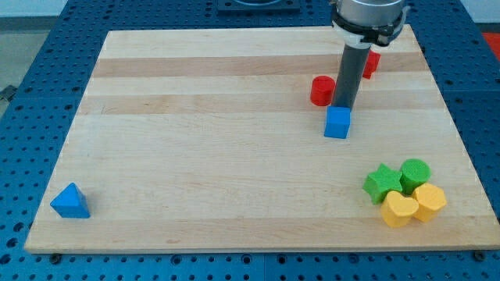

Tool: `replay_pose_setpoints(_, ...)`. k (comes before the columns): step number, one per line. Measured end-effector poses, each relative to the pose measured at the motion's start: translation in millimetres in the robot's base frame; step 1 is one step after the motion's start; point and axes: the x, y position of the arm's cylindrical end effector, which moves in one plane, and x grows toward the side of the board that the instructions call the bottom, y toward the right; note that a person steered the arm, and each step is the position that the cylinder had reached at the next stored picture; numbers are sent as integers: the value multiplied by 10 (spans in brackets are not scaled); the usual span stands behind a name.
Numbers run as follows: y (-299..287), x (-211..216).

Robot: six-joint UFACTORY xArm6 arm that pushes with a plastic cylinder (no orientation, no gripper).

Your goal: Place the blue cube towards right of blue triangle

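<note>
My tip (343,105) touches the top edge of the blue cube (337,122); no jaws fitted. Cube is solid blue, squarish, without discernible long axis.

My tip (344,105) touches the blue cube (337,122) at its 12 o'clock. The blue triangle (70,201) lies well apart at the cube's 8 o'clock, on the tabletop (211,156).

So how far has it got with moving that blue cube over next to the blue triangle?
Nothing looks done yet: the blue cube sits far toward the view's right, while the blue triangle is at the bottom-left corner. In hand: my tip sits at the cube's upper edge, seemingly touching it. Left: pushing the cube about half the way across the board to just right of the triangle.
</note>
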Motion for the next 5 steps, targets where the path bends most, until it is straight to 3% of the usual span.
replay_pose_setpoints(1,482,0)
replay_pose_setpoints(2,586,142)
replay_pose_setpoints(5,-1259,399)
